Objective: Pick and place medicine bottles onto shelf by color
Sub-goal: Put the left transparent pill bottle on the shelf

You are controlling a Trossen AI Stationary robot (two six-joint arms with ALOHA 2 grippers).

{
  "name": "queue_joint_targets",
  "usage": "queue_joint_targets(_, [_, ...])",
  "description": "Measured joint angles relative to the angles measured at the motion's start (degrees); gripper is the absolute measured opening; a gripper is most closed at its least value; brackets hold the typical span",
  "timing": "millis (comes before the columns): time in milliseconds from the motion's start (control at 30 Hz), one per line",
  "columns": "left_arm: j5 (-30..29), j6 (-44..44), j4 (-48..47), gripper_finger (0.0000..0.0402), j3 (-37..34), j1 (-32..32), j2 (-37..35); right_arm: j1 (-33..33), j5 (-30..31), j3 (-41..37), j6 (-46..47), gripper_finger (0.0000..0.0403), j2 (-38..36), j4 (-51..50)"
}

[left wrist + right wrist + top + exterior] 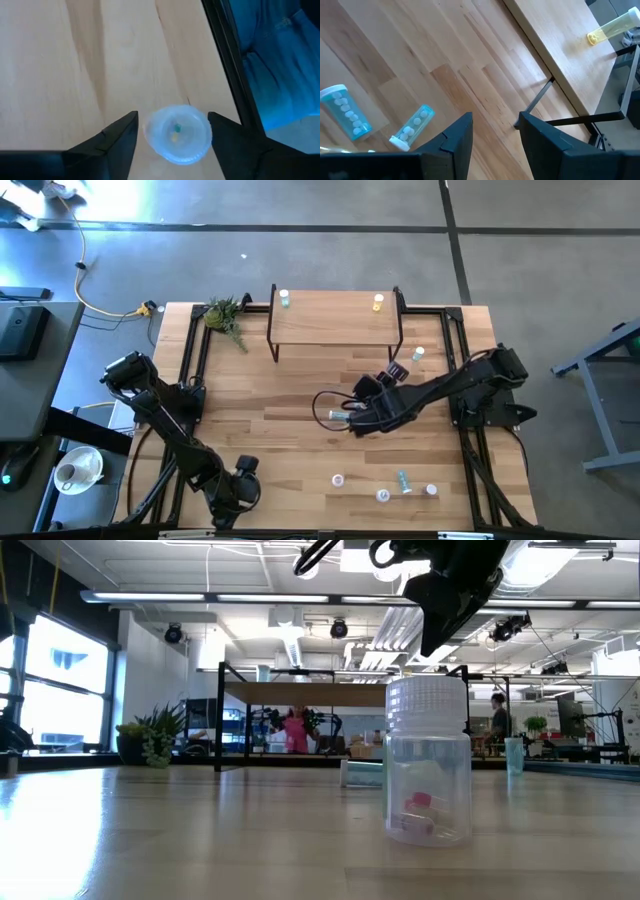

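High view: I note the shelf (335,325) at upper centre of the table (260,440), one bottle at each back corner; the yellow bottle (378,302) stands right. The left gripper (232,498) sits at lower left, the right gripper (352,418) mid-frame.

Low view: a clear bottle (428,762) with a white ribbed cap stands upright, centre-right.

Left wrist view: fingers spread either side of a pale-blue bottle (177,133), not touching.

Right wrist view: fingers apart, holding nothing; two light-blue bottles (380,122) lie at lower left.

A small green plant (226,316) sits at the wooden table's (260,430) corner.
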Motion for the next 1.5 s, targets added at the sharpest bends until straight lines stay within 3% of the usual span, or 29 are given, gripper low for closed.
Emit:
queue_joint_targets(367, [-0.4,1.6,0.2,0.0134,0.1,0.0,-0.2,1.5,0.0,0.0,0.0,0.0151,0.0,0.0])
queue_joint_targets(733, [0.1,16.7,-2.1,0.0138,0.2,6.8,-5.9,1.8,0.2,0.0,0.0,0.0151,0.0,0.0])
queue_joint_targets(1067, [-0.5,33.3,-4.4,0.0137,0.2,20.9,-17.3,4.4,0.2,0.0,0.0,0.0151,0.0,0.2])
queue_joint_targets(1200, [-4.6,38.3,-4.2,0.0137,0.3,28.2,-22.3,4.6,0.2,0.0,0.0,0.0151,0.0,0.6])
queue_joint_targets(1500, [-6.4,47.1,-5.8,0.0138,7.4,45.2,-28.2,4.4,-0.6,0.0,0.1,0.0151,0.0,3.0])
